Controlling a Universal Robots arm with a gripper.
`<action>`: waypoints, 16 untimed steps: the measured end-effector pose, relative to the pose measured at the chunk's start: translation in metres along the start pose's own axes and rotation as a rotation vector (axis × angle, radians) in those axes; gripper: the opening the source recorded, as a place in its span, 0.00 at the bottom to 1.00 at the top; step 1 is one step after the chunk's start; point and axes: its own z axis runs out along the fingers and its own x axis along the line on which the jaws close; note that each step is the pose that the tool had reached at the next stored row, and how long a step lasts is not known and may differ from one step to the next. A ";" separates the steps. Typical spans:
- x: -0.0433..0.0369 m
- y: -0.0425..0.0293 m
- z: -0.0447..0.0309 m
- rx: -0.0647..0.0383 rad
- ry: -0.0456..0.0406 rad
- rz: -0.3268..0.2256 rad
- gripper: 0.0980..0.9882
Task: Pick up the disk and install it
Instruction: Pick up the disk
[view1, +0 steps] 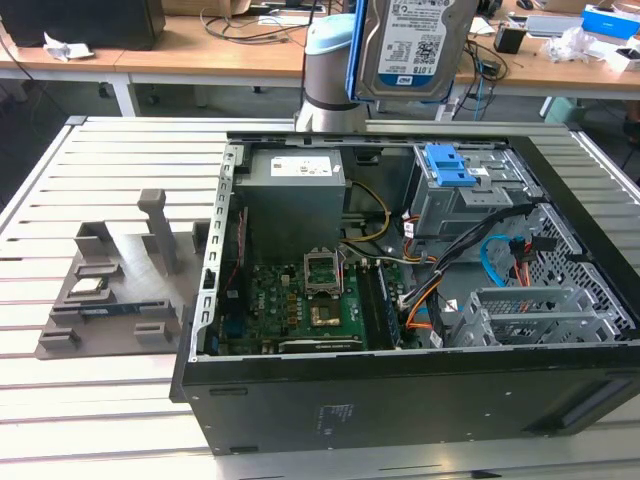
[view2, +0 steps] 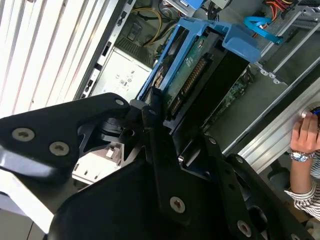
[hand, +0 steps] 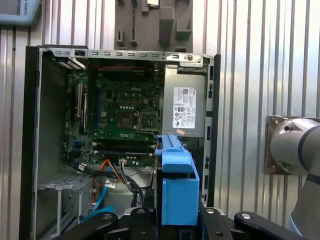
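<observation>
The disk (view1: 415, 48) hangs high above the open computer case (view1: 400, 400), its silver face with the white-and-blue label turned to the exterior camera, roughly over the drive cage (view1: 465, 195). In both wrist views its blue carrier frame (hand: 177, 192) (view2: 200, 35) points down toward the case interior. My gripper (view2: 170, 131) (hand: 175, 222) is shut on the disk, black fingers (view2: 150, 112) pressing on both sides of the carrier. The disk is well clear of the case.
The case holds a grey power supply (view1: 295, 190), a motherboard (view1: 300, 300), cables and a blue latch (view1: 450, 165) on the cage. A grey parts fixture (view1: 110, 290) lies on the slatted table (view1: 100, 420). A person's hand (view2: 305, 137) rests beside the case.
</observation>
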 end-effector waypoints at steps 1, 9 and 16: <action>0.0022 0.0001 0.0000 0.000 0.0002 0.000 0.30; 0.0149 0.0006 0.0002 0.000 0.0017 0.000 0.30; 0.0306 0.0012 0.0005 0.000 0.0033 0.000 0.30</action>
